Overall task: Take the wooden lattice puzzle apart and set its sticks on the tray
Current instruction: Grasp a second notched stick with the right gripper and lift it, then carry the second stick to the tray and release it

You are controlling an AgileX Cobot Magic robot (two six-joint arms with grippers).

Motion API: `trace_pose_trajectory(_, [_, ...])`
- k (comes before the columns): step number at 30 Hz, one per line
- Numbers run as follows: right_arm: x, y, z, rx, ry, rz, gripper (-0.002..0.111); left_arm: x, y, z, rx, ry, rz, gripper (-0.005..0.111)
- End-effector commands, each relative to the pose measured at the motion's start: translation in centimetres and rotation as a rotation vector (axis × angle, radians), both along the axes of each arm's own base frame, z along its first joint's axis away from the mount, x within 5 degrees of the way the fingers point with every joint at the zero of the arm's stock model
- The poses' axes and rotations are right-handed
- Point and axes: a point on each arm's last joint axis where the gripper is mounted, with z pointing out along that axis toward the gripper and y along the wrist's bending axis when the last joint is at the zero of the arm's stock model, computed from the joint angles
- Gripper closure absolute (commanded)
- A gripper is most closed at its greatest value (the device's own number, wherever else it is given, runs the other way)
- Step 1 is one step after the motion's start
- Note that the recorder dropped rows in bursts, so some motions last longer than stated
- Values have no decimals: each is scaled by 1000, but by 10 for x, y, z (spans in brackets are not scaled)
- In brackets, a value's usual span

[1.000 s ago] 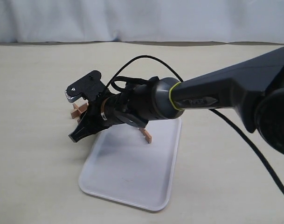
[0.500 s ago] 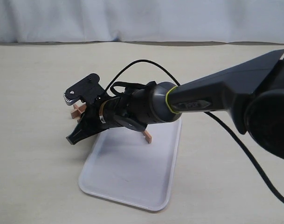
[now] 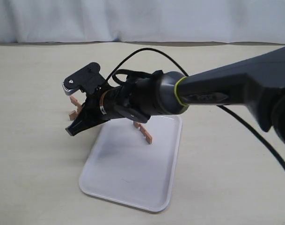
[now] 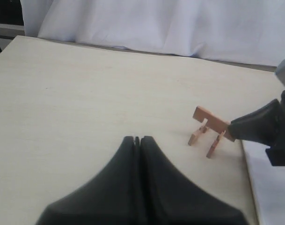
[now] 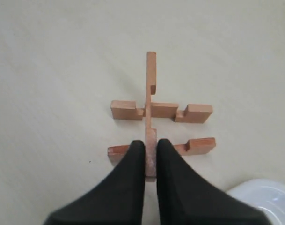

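What is left of the wooden lattice puzzle (image 5: 151, 112) is three reddish-brown sticks: one long bar crossed by two notched ones. My right gripper (image 5: 150, 149) is shut on the near end of the long bar. In the left wrist view the puzzle (image 4: 208, 129) stands on its two cross sticks on the table, beside the tray's corner (image 4: 268, 192). From the exterior it (image 3: 75, 107) shows just behind the right gripper (image 3: 76, 125). A single stick (image 3: 143, 132) lies on the white tray (image 3: 133, 173). My left gripper (image 4: 137, 139) is shut with nothing in it, a short way from the puzzle.
The right arm (image 3: 217, 93) reaches across from the right, over the tray's far end, with a black cable (image 3: 254, 140) trailing from it. White cloth (image 3: 142, 18) hangs along the table's back edge. The beige tabletop (image 3: 30, 164) lies bare left of the tray.
The right gripper has shifted slightly up with the puzzle in it. More of the stick on the tray shows under the arm.
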Motion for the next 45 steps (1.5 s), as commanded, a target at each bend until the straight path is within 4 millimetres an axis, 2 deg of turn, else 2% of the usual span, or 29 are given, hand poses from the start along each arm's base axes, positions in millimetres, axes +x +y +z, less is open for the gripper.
trace_pose_trajectory(1, [-6, -2, 38, 1, -29, -19, 104, 0, 0, 0, -2, -8, 0, 107])
trace_pose_trajectory(4, [-16, 1, 66, -2, -57, -12, 104, 0, 0, 0, -2, -8, 0, 107])
trace_pose_trajectory(9, [-31, -13, 106, -17, -32, -81, 104, 0, 0, 0, -2, -8, 0, 107])
trace_pose_trajectory(11, [-39, -21, 118, -56, 0, -116, 104, 0, 0, 0, -2, -8, 0, 107])
trace_pose_trajectory(14, [-51, -33, 125, -118, 61, -158, 104, 0, 0, 0, -2, -8, 0, 107])
trace_pose_trajectory(18, [-71, -47, 113, -123, 141, -184, 104, 0, 0, 0, -2, -8, 0, 107])
trace_pose_trajectory(23, [-81, -62, 89, -69, 245, -245, 104, 0, 0, 0, -2, -8, 0, 107])
trace_pose_trajectory(28, [-93, -65, 56, -25, 239, -213, 104, 0, 0, 0, -2, -8, 0, 107])
trace_pose_trajectory(33, [-94, -64, 28, -24, 262, -201, 103, 0, 0, 0, -2, -8, 0, 107])
trace_pose_trajectory(36, [-92, -62, 17, -30, 287, -212, 92, 0, 0, 0, -2, -8, 0, 107])
trace_pose_trajectory(40, [-90, -62, 10, -21, 297, -230, 68, 0, 0, 0, -2, -8, 0, 107])
trace_pose_trajectory(43, [-89, -60, 22, 13, 260, -225, 52, 0, 0, 0, -2, -8, 0, 107])
trace_pose_trajectory(45, [-89, -59, 34, 33, 230, -221, 47, 0, 0, 0, -2, -8, 0, 107])
